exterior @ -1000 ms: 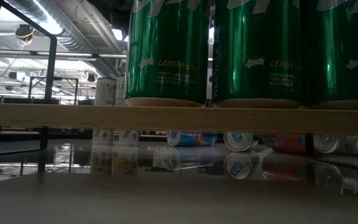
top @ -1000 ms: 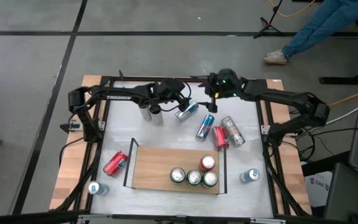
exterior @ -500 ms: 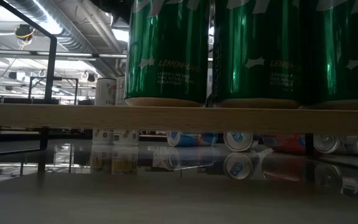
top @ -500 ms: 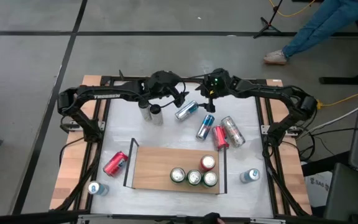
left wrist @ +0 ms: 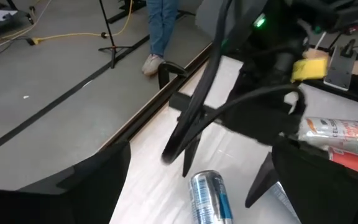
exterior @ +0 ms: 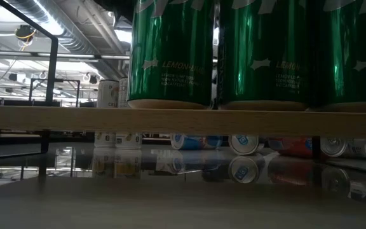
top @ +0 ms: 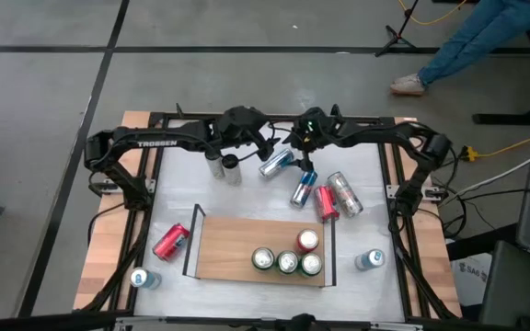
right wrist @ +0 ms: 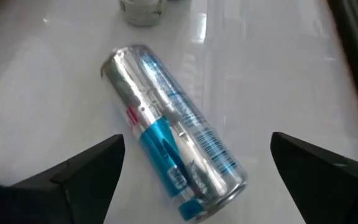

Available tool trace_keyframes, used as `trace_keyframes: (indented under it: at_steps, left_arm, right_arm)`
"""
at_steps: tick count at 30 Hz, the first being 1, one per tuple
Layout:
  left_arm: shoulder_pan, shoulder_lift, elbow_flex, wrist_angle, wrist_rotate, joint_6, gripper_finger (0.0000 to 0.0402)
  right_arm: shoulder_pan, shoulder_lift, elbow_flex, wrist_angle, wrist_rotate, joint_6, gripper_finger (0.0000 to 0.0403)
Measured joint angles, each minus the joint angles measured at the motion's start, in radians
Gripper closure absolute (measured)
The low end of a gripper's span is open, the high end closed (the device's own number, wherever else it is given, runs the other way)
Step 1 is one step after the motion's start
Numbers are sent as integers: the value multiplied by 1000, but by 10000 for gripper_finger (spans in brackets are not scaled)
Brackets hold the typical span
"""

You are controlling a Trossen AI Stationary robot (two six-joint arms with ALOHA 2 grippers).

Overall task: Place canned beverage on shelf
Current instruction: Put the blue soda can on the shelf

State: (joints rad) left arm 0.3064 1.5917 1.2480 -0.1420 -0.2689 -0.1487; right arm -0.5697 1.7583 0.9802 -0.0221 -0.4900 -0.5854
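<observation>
A silver-and-blue can (top: 276, 163) lies on its side on the white tabletop near the far edge; it also shows in the right wrist view (right wrist: 173, 158). My right gripper (top: 294, 147) is above it, open, one finger on either side (right wrist: 194, 180) and clear of it. My left gripper (top: 265, 140) is open and empty just left of the can, which shows ahead of its fingers (left wrist: 207, 196). The wooden shelf (top: 228, 248) lies near the front edge. Three green cans (top: 287, 264) and a red one (top: 307, 241) stand on it.
Two upright cans (top: 224, 167) stand left of the silver-and-blue can. A blue can (top: 304, 188), a red can (top: 325, 204) and a silver can (top: 345, 193) lie to its right. A red can (top: 171, 241) lies left of the shelf. Upright cans (top: 139, 278) (top: 369, 260) stand at the front corners.
My right gripper has come down over the silver-and-blue can. My left gripper has drawn back a little toward the far left. The cans have stayed in place.
</observation>
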Motion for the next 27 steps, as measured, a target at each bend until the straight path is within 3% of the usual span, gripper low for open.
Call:
trace_keyframes:
  at_steps: [16,27]
  left_arm:
    - [-16,0,0,0,2,-4,21]
    - [-16,0,-1,0,2,-7,21]
  right_arm:
    - [39,36,0,32,-14,-55,8]
    - [163,36,1,18,224,-52,8]
